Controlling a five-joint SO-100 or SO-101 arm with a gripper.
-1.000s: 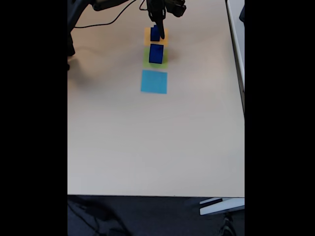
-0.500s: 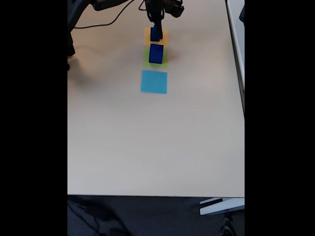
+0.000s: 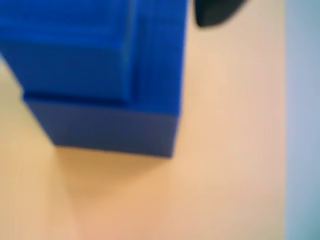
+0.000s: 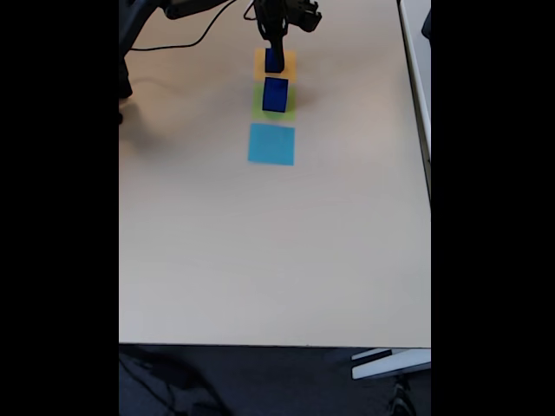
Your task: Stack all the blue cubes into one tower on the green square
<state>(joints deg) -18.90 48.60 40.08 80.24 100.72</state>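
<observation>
From the fixed view I see the gripper (image 4: 275, 50) hanging low over the orange square (image 4: 289, 62) at the far end of the table (image 4: 260, 251), right at a smaller blue cube (image 4: 274, 60) that sits on that patch. The largest blue cube (image 4: 275, 94) stands on the green square (image 4: 260, 104), just nearer the camera, with nothing on top of it as far as I can make out. The light-blue square (image 4: 271, 144) lies nearer again, bare.

The wrist view is badly blurred, but it shows a stepped blue shape: one small cube (image 3: 70, 55) resting on a wider cube (image 3: 150, 100) on the pale orange surface (so I judge the pile on the orange patch to be two cubes, not one). A dark blob at the top edge may be a fingertip (image 3: 212, 12).

I cannot tell how wide the claw stands, as the fixed view is too small, but it has hold of nothing yet; the wrist view shows no clear contact.

My reading is that I am in the pick step for the next cube, with the tower barely begun: only the base is in place. The next move calls for a firm grip on the wider cube, a straight lift, then a short carry to set it squarely on the big one. The small cube on top could slide off if I tilt.
</observation>
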